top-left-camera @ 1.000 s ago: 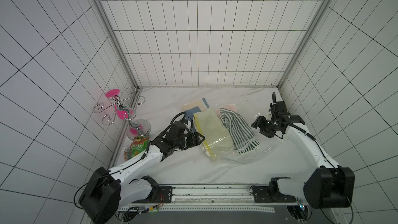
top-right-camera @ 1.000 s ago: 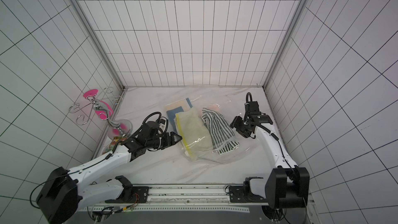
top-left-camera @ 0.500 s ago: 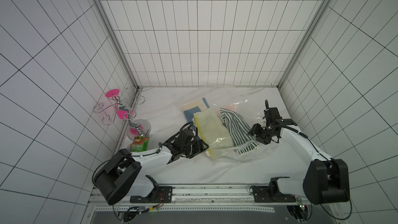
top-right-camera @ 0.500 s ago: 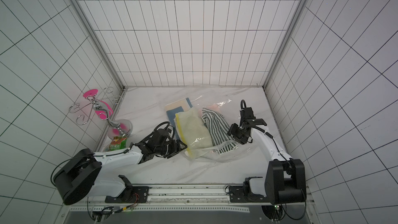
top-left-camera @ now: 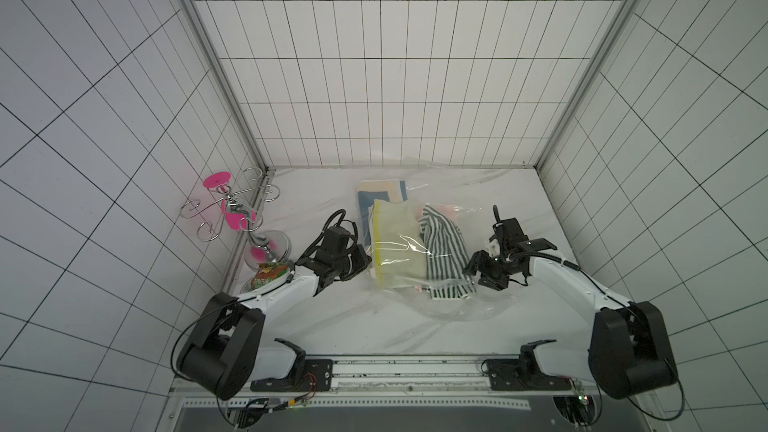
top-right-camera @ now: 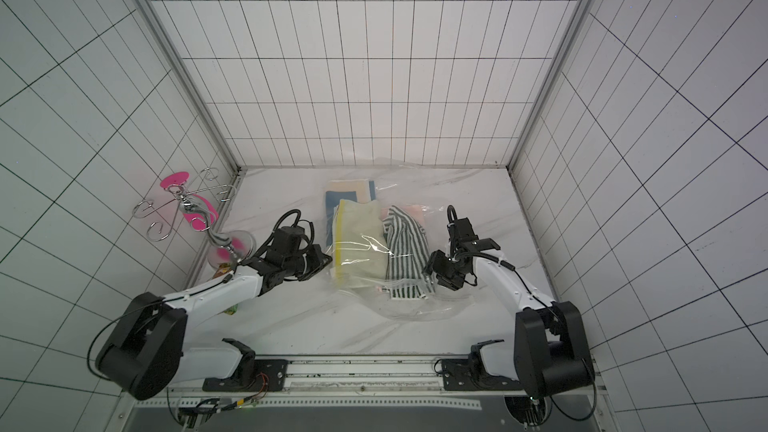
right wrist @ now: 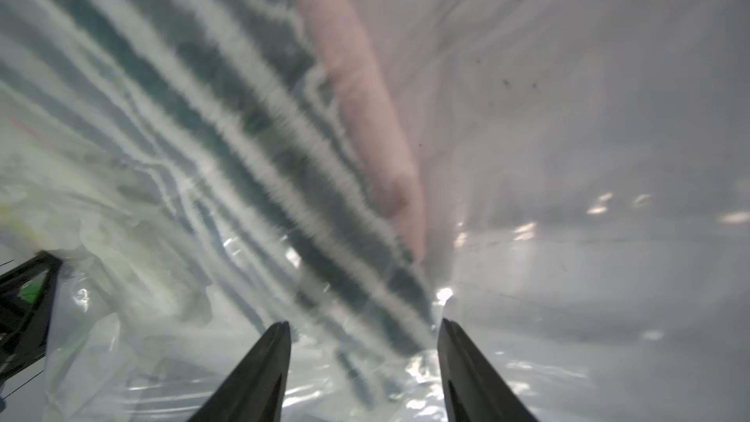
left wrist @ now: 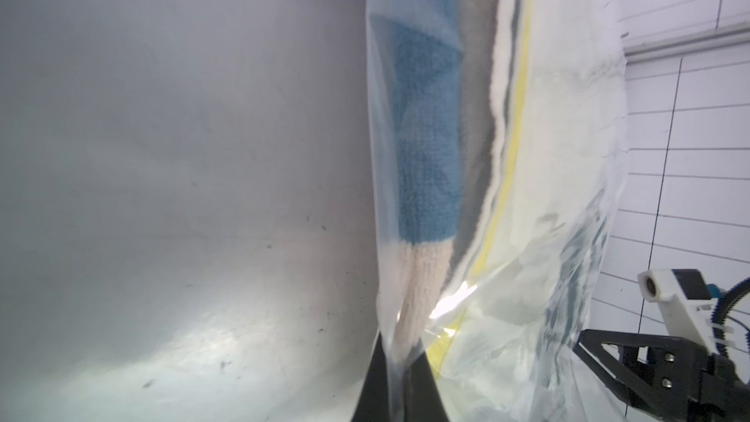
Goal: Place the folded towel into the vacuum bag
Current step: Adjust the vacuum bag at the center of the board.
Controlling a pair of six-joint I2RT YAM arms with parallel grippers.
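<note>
Transparent vacuum bag (top-left-camera: pixel 478 305), towels (top-left-camera: pixel 399 251) inside

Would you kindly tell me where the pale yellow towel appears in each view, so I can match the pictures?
Top view: pale yellow towel mid-table, beside the striped towel.
Top view: towel at the same mid-table spot.
Left wrist: towel under plastic, beside the blue-and-beige towel.
Right wrist: towel faint, past the striped towel.
Shared landmark: the vacuum bag over it.
</note>
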